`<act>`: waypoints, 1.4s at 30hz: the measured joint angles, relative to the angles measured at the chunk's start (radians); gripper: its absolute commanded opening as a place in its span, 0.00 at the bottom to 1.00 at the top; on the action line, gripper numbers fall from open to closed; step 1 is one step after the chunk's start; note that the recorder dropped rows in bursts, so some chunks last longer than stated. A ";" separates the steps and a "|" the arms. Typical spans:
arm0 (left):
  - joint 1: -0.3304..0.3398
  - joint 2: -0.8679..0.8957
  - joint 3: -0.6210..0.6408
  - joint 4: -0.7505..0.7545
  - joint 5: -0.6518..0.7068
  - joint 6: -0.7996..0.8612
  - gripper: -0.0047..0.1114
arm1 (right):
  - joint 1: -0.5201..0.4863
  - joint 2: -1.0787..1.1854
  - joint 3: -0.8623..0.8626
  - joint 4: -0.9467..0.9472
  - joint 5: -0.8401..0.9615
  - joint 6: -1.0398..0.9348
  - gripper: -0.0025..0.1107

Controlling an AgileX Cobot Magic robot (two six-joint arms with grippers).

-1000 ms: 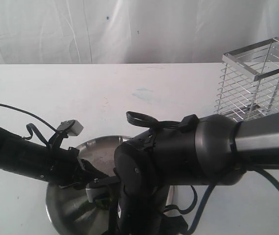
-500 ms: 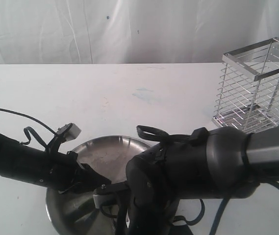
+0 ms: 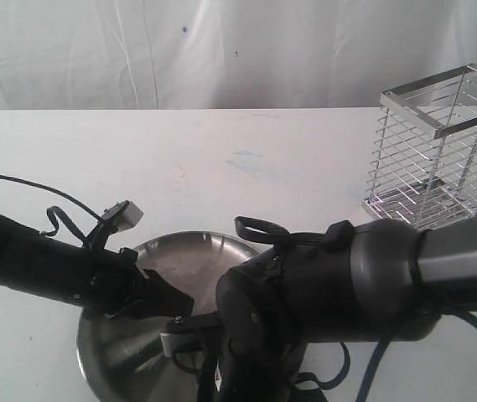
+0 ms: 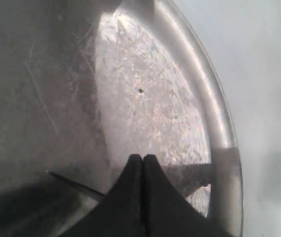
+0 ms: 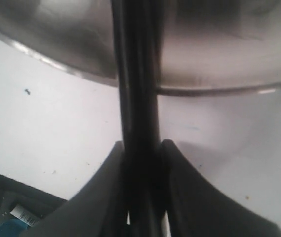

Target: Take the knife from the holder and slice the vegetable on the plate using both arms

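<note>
Pickup done: knife (image 5: 138, 98) is out of the wire holder (image 3: 439, 142) at two o'clock from the steel plate (image 3: 189, 255), gripped by the right hand (image 5: 142, 144) across the plate's rim; left hand (image 4: 142, 159) is pinched nearly shut on the vegetable's thin stem; vegetable otherwise unseen, slicing judged pending.

I see plate (image 3: 179, 260) dull grey steel, fine scratch marks, tiny green speck (image 4: 140, 90). Holder (image 3: 439, 151) chrome, grid pattern. Knife (image 5: 138, 98) all black in my right wrist view. Left arm (image 3: 37, 268) black; right arm (image 3: 330, 276) black, grey link (image 3: 464, 247). Table (image 3: 137, 159) white, faint blue smear (image 3: 245, 159). Curtain (image 3: 221, 50) white.
</note>
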 measured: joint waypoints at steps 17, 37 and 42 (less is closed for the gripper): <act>0.000 -0.030 0.026 0.019 -0.081 0.011 0.04 | 0.000 -0.002 0.006 -0.004 -0.002 0.000 0.02; -0.002 -0.034 0.054 0.056 -0.099 -0.057 0.04 | 0.000 -0.004 -0.036 -0.082 0.355 -0.024 0.02; -0.002 -0.031 0.041 0.055 -0.065 -0.059 0.04 | 0.000 -0.004 -0.036 -0.086 0.359 -0.022 0.02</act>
